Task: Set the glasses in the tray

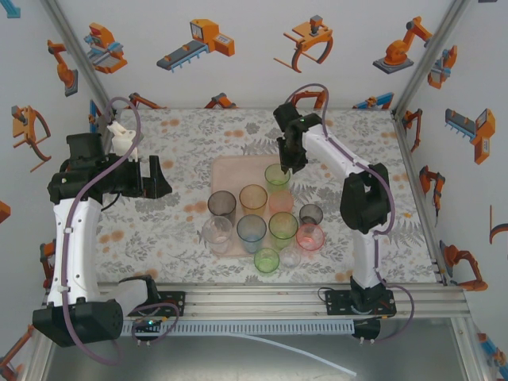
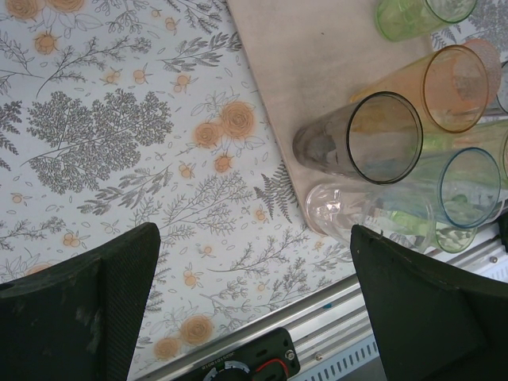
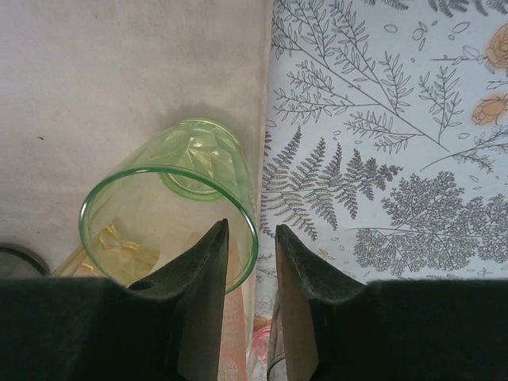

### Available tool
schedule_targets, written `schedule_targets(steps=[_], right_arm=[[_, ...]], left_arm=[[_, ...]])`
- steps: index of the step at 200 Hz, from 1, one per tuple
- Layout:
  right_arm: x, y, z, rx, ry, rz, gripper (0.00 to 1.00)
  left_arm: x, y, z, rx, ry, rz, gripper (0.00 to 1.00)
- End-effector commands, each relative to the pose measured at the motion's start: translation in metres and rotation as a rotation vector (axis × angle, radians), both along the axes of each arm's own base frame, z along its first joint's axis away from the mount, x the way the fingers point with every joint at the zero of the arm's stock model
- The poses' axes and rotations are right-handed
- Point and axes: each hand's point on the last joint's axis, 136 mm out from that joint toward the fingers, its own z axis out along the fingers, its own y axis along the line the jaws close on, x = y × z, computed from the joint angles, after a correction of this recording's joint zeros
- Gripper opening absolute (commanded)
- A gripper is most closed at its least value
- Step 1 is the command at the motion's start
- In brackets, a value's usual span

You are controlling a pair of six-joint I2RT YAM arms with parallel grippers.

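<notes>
Glasses (image 1: 253, 198), small translucent tinted tumblers, stand clustered on the flat pale pink rectangular tray (image 1: 236, 171), which lies on a floral-patterned worktop (image 1: 182, 135) between white walls (image 1: 238, 71) printed with orange robots. The right gripper (image 3: 252, 230), slightly parted, straddles the far green tumbler (image 3: 171, 198) at its rim. The left gripper (image 2: 254, 230) hangs spread wide beside the tray.

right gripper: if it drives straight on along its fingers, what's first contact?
The green glass. The right gripper straddles its wall, so the inner finger would likely hit the glass's base, which stands on the tray. Depth is unclear.
</notes>
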Motion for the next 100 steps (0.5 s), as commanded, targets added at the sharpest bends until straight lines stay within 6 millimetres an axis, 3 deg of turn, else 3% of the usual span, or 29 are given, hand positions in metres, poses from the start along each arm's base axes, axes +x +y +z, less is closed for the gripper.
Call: schedule_targets(steps=[1, 56, 81, 100], right_arm=[[0.002, -0.003, 0.045, 0.004, -0.085, 0.006, 0.32], [-0.01, -0.028, 0.11, -0.006, -0.233, -0.047, 0.32], [-0.03, -0.045, 0.133, 0.009, -0.284, -0.088, 0.32], [-0.053, -0.06, 0.14, 0.024, -0.296, -0.12, 0.32]], left_arm=[[-0.003, 0.0, 0.015, -0.009, -0.037, -0.003, 0.97], [-0.002, 0.003, 0.018, 0.002, -0.04, 0.006, 0.97], [-0.001, 0.006, 0.016, 0.01, -0.034, 0.021, 0.97], [-0.003, 0.002, 0.016, -0.01, -0.034, 0.011, 0.97]])
